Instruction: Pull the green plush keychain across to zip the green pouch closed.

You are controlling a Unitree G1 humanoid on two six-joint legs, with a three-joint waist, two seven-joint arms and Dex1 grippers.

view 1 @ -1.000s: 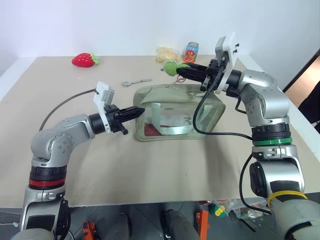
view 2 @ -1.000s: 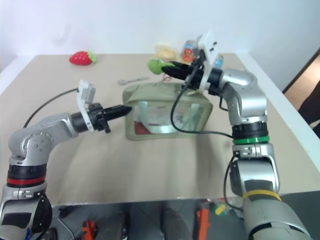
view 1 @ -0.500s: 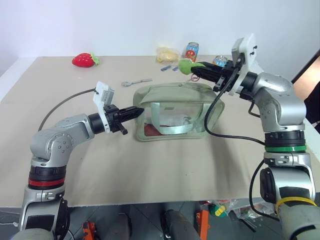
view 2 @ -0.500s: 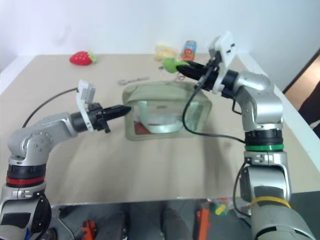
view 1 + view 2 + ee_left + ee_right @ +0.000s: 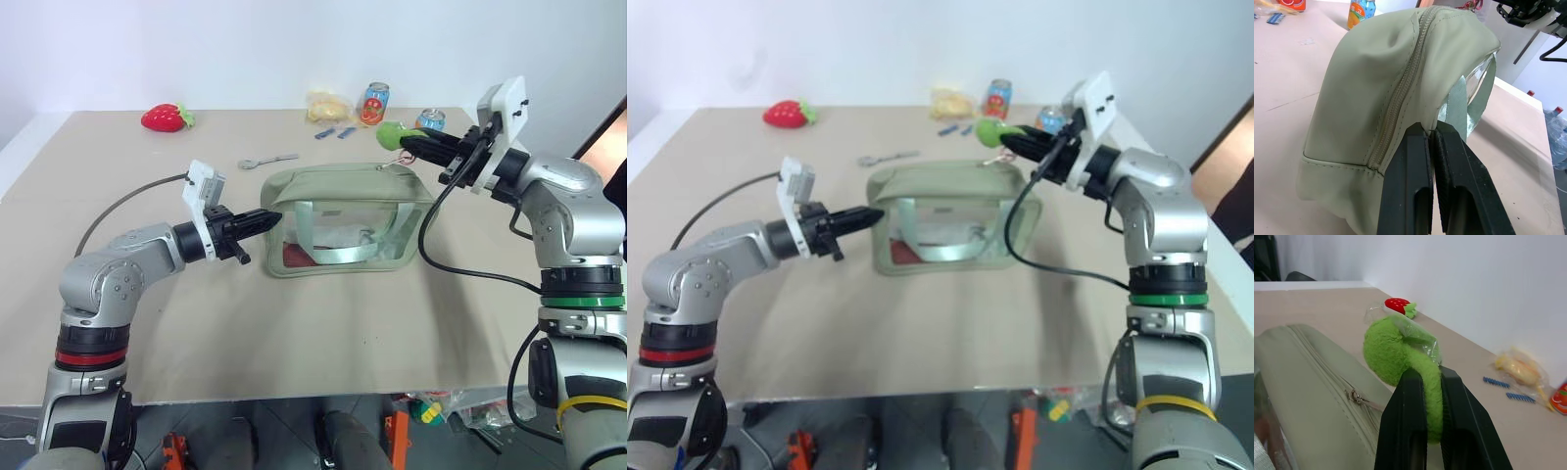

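Observation:
The green pouch (image 5: 343, 220) lies on the table with its clear side window and pale strap facing me. My left gripper (image 5: 275, 217) is shut, pinching the fabric at the pouch's left end (image 5: 1400, 98). Above the pouch's right end, my right gripper (image 5: 409, 145) is shut on the green plush keychain (image 5: 392, 133), a fuzzy lime blob (image 5: 1398, 352). A short link runs from the plush to the zipper pull (image 5: 1354, 396). The zipper (image 5: 1400, 103) looks closed along the top.
At the back of the table are a red strawberry plush (image 5: 167, 117), a silver spoon (image 5: 266, 160), a yellow packet (image 5: 328, 106), small blue pieces (image 5: 333, 133) and two cans (image 5: 375, 102) (image 5: 429, 119). The table's right edge runs close to my right arm.
My right gripper has carried the plush keychain to the right along the pouch's top, from around its middle to its right end. The left gripper and the pouch have stayed put.

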